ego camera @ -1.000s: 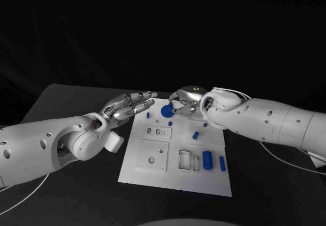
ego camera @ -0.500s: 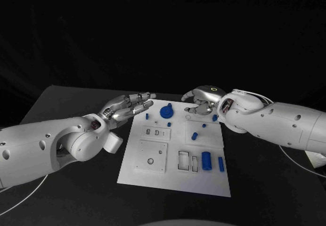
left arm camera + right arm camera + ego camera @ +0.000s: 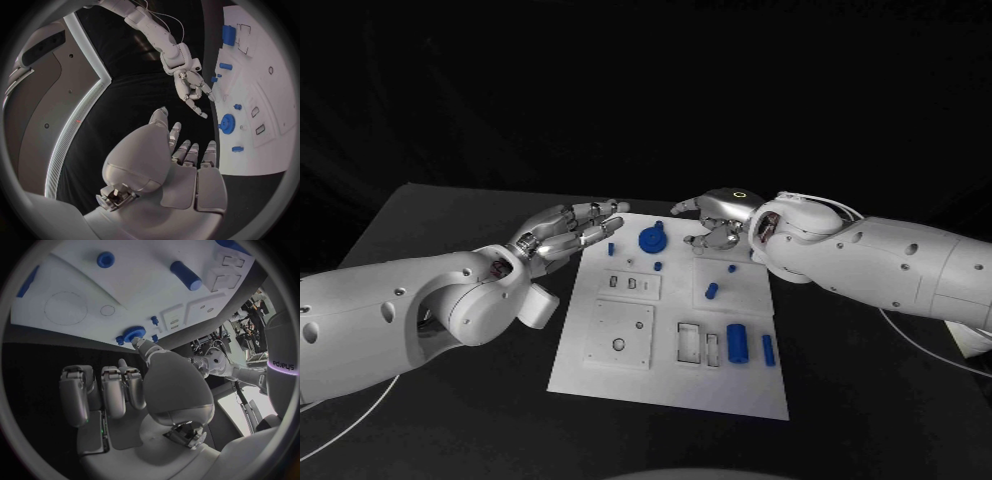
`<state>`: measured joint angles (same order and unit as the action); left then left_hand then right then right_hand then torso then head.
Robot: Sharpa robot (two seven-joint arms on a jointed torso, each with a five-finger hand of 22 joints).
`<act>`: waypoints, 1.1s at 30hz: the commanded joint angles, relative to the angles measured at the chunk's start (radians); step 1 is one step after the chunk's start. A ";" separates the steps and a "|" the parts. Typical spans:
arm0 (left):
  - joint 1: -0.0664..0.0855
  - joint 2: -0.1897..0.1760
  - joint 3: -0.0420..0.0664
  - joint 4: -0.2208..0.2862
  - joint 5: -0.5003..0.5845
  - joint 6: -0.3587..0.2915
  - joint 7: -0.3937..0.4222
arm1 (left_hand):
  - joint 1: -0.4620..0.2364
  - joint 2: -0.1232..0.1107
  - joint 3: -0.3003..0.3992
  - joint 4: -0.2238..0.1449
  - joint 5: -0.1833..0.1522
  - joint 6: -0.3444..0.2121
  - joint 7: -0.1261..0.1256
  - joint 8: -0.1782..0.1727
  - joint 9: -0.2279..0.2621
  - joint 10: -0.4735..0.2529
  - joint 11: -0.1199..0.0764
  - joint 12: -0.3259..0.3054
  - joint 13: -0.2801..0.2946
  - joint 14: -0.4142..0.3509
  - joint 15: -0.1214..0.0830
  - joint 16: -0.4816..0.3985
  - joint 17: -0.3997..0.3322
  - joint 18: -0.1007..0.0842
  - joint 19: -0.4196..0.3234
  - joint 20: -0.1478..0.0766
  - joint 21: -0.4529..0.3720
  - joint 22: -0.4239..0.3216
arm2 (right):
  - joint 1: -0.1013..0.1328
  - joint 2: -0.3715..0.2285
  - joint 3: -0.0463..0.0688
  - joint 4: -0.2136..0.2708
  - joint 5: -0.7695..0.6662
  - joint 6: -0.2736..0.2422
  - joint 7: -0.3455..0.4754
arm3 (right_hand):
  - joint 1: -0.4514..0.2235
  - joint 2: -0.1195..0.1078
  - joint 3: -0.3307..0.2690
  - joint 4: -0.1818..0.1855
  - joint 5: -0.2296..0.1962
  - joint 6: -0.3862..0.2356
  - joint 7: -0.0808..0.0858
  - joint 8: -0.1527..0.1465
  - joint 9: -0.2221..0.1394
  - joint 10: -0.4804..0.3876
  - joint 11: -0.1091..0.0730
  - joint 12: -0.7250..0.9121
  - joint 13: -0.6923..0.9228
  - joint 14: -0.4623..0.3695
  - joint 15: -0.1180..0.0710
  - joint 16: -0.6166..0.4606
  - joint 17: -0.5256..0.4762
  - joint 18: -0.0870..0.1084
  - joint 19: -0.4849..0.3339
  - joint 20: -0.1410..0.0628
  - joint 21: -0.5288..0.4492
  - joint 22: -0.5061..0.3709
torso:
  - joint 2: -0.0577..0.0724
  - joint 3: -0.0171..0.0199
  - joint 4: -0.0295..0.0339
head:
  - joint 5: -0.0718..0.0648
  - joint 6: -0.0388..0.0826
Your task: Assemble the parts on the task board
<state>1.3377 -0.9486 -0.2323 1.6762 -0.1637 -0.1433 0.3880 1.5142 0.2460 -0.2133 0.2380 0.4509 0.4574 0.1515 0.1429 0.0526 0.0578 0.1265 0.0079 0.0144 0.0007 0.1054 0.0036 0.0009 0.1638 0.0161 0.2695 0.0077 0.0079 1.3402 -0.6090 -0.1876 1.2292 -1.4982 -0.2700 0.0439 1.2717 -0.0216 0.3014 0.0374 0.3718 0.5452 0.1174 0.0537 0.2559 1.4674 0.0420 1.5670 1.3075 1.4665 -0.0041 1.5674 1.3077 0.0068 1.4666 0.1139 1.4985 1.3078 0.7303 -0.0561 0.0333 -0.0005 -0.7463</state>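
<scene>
The white task board (image 3: 668, 375) lies in the middle of the table. A blue gear (image 3: 651, 239) stands at its far end, with small blue pegs (image 3: 613, 248) beside it. My left hand (image 3: 567, 232) hovers at the board's far left corner with its fingers spread, holding nothing. My right hand (image 3: 715, 220) hangs just right of the gear, fingers loosely curled and apart, holding nothing and clear of the gear. The left wrist view shows the gear (image 3: 226, 122) free beside the right hand (image 3: 194, 92). In the right wrist view the gear (image 3: 133, 333) lies beyond the fingers (image 3: 112, 390).
A small blue cylinder (image 3: 713, 291) lies mid-board. A larger cylinder (image 3: 737, 337) and a blue bar (image 3: 767, 348) lie near the board's right edge. Rectangular recesses (image 3: 691, 340) and a square plate with a hole (image 3: 620, 333) fill the near half. Black table surrounds the board.
My right hand let go of the blue gear and drew back to the right; the gear stays on the board. The left hand has barely moved.
</scene>
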 commanded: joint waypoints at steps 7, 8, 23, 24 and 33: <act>0.000 0.005 0.001 0.002 -0.004 0.020 0.005 | 0.011 0.000 0.003 -0.007 0.004 0.003 0.002 0.004 0.001 0.004 0.001 0.006 0.001 -0.001 0.010 -0.004 -0.001 0.017 -0.001 0.009 0.005 0.001 | -0.016 0.062 0.000 -0.064 -0.022 0.093 -0.029 | 0.008 -0.002 0.006 -0.005 -0.014 -0.075 -0.013 -0.006 -0.045 0.103 -0.019 0.004 0.263 0.104 -0.016 0.003 0.263 0.020 0.022 -0.018 -0.007 0.228 | 0.001 0.0008 0.0046 | 0.001 0.000; 0.000 0.004 0.001 0.002 -0.004 0.020 0.004 | 0.011 0.000 0.003 -0.007 0.004 0.003 0.002 0.004 0.001 0.004 0.001 0.006 0.001 -0.001 0.010 -0.004 -0.001 0.017 -0.001 0.009 0.005 0.001 | -0.017 0.067 0.000 -0.069 -0.022 0.097 -0.030 | 0.008 -0.002 0.006 -0.005 -0.015 -0.076 -0.014 -0.006 -0.046 0.103 -0.019 0.004 0.263 0.104 -0.017 0.003 0.263 0.020 0.022 -0.019 -0.008 0.228 | 0.001 0.0006 0.0051 | 0.001 0.000; 0.000 0.008 0.001 0.001 -0.005 0.022 0.001 | 0.012 0.000 0.004 -0.008 0.005 0.004 0.002 0.005 0.001 0.005 0.001 0.007 0.002 -0.001 0.011 -0.004 -0.001 0.017 -0.001 0.010 0.005 0.001 | -0.029 0.117 0.000 -0.112 -0.016 0.097 -0.021 | 0.004 0.002 0.005 -0.004 -0.022 -0.051 -0.025 0.000 -0.045 0.103 -0.027 0.004 0.263 0.104 -0.023 0.003 0.263 0.022 0.016 -0.025 -0.015 0.226 | 0.001 0.0005 0.0044 | 0.001 -0.004; 0.000 0.008 0.001 0.001 -0.005 0.021 0.001 | 0.013 0.000 0.004 -0.009 0.006 0.005 0.003 0.006 0.002 0.006 0.002 0.007 0.002 -0.001 0.011 -0.004 -0.001 0.017 -0.001 0.010 0.005 0.001 | -0.029 0.118 0.000 -0.112 -0.016 0.095 -0.019 | 0.004 0.002 0.006 -0.005 -0.021 -0.051 -0.028 0.000 -0.047 0.103 -0.030 0.004 0.263 0.104 -0.025 0.003 0.263 0.022 0.015 -0.026 -0.015 0.225 | 0.001 0.0002 0.0036 | 0.001 -0.004; 0.000 0.008 0.001 -0.001 -0.005 0.021 -0.002 | 0.014 0.002 0.006 -0.011 0.008 0.006 0.003 0.007 0.002 0.006 0.003 0.007 0.002 -0.001 0.012 -0.004 -0.001 0.017 -0.001 0.011 0.005 0.001 | -0.031 0.119 0.000 -0.113 -0.015 0.087 -0.014 | 0.007 0.005 0.010 -0.012 -0.022 0.013 -0.070 0.010 -0.037 0.103 -0.059 0.004 0.263 0.104 -0.048 0.003 0.263 0.025 0.006 -0.047 -0.026 0.222 | 0.000 0.0005 0.0043 | 0.000 -0.003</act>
<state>1.3377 -0.9427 -0.2320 1.6740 -0.1642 -0.1392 0.3833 1.5184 0.2502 -0.2079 0.2327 0.4550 0.4573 0.1514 0.1465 0.0533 0.0577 0.1264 0.0079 0.0152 0.0008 0.1125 0.0036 0.0014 0.1638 0.0125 0.2731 0.0077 0.0076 1.3105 -0.4915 -0.1872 1.1165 -1.5044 -0.1890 0.0241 1.2717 -0.0216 0.3082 0.0306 0.3559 0.5486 0.0501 0.0600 0.2157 1.4657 -0.0096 1.5669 1.3074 1.4657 -0.0444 1.5673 1.3074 0.0221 1.4682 0.0728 1.4754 1.3074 0.7309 -0.0556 0.0371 0.0003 -0.7498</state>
